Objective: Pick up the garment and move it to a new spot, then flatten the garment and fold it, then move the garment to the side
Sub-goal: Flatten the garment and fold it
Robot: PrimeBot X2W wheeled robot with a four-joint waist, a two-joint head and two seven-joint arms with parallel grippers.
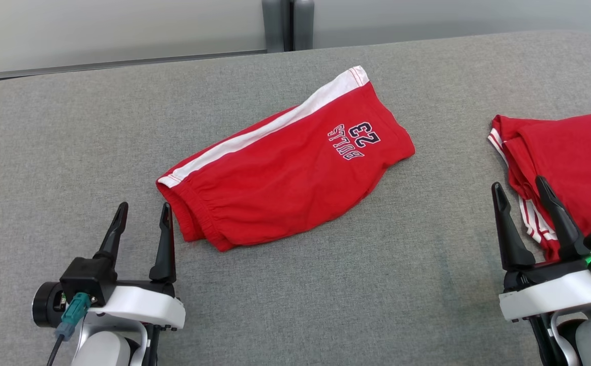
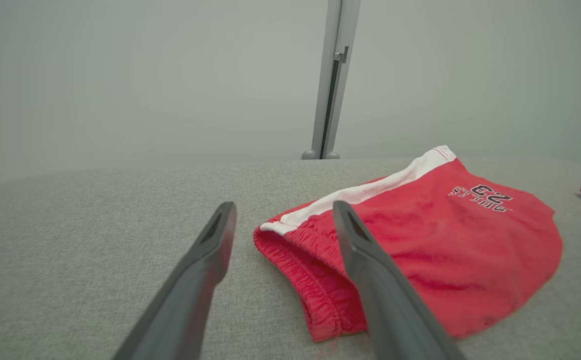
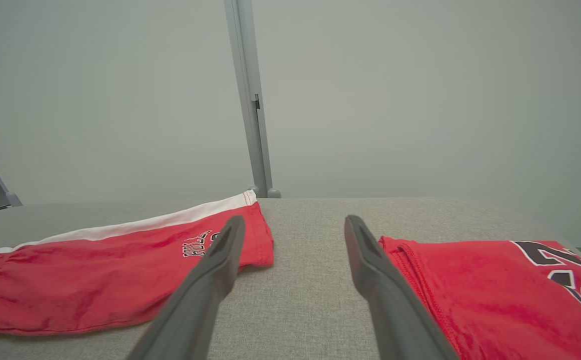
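Centre of grey fabric surface point(image 1: 326, 295): red shorts point(image 1: 285, 173) point(image 2: 445, 250) point(image 3: 95, 270) lie flat and doubled over, free of both grippers.
Shorts trim: a white side stripe runs along the far edge. The gathered elastic waistband faces the left gripper.
Shorts print: "BULLS" with "23" in dark characters outlined in white, near the leg hem. It reads slantwise, partly upside down, in the head view.
Left gripper point(image 1: 144, 207) point(image 2: 284, 206): fingers spread apart with nothing between them. The inner fingertip is just beside the waistband; whether it touches cannot be told.
Right gripper point(image 1: 518, 183) point(image 3: 294, 219): fingers spread apart and empty, at the near left edge of the jersey.
Jersey point(image 1: 570, 162) point(image 3: 495, 290): red, lying at the right edge of the surface, well apart from the shorts. It has white-striped trim and large dark numerals outlined in white, which are cut off and not readable.
Backdrop: a grey upright post point(image 1: 288, 25) stands behind the far edge.
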